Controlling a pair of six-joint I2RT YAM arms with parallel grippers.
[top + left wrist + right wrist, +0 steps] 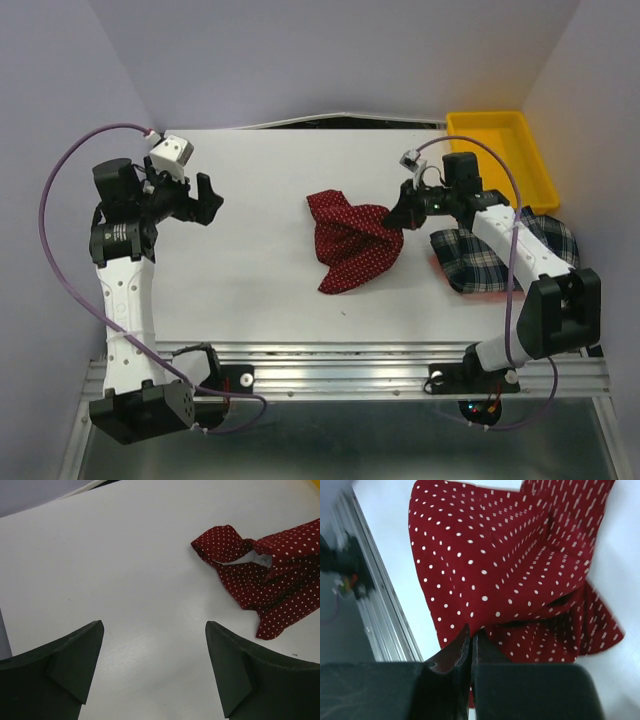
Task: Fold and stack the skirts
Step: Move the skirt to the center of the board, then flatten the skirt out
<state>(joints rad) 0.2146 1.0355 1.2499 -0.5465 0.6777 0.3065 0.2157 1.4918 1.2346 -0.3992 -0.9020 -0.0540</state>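
Far left: the left gripper (205, 197) hangs over the white desk (250, 270), jaws spread wide and holding nothing. Its own camera shows both dark fingers (75, 665) with plain desk between them.

Centre: the red skirt (350, 245), white-dotted, sits bunched mid-desk, well apart from that gripper. Its folds are heaped, so the hem and waist are hard to sort out. The left wrist view cuts it off at the right edge (270, 580), with a sliver of pale lining showing in one fold.

Moving right: the right gripper (402, 213) is at the skirt's right side, jaws pressed together on a pinch of red cloth (510, 565). The cloth's lower right edge is blurred there.

Further right lies the plaid skirt (500, 255), touching the desk's right side and partly hidden under the right arm. The yellow tray (500, 150) sits in the far right corner.
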